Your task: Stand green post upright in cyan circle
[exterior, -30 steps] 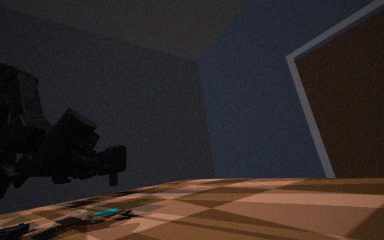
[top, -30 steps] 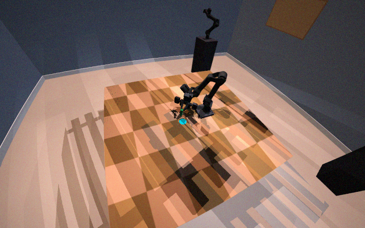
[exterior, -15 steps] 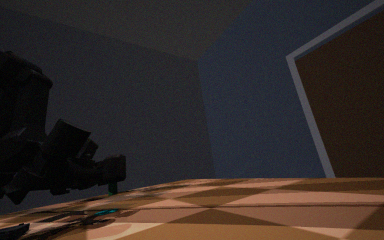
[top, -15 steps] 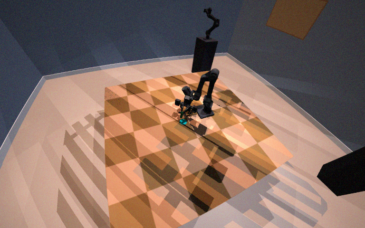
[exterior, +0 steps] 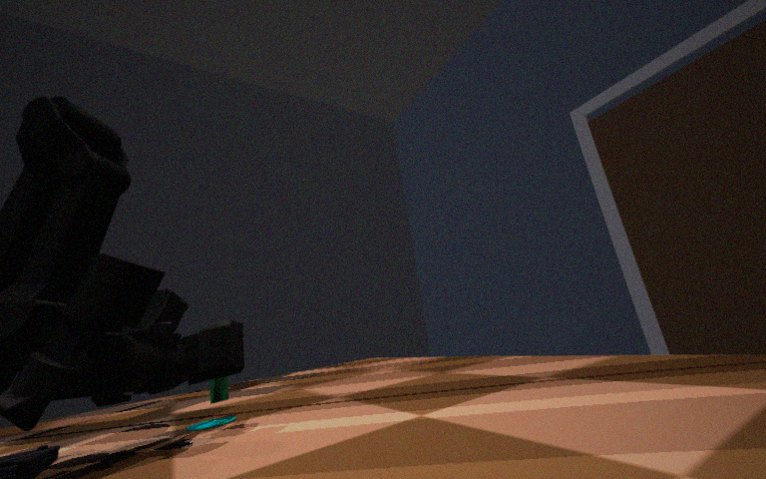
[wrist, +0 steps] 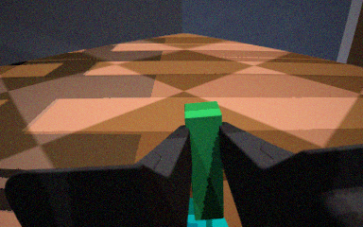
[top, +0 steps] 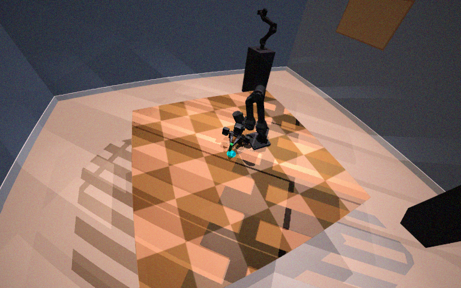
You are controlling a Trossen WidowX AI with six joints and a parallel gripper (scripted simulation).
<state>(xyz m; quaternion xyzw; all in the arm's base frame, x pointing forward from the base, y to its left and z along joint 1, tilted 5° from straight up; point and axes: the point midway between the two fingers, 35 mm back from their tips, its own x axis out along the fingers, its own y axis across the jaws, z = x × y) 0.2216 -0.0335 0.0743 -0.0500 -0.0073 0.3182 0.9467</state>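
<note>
The green post is held upright between the fingers of my gripper, which is shut on it. In the exterior view the post's lower end shows below the gripper, with a gap between it and the floor. The cyan circle lies flat on the floor below the post. In the wrist view the post's lower end overlaps the circle, and the fingers hide most of the circle. The post's upper part is hidden behind the gripper in the exterior view.
The arm's base plate stands on the checkered floor just behind and right of the circle. A dark pedestal with another arm stands at the back. A black block juts in at the right edge.
</note>
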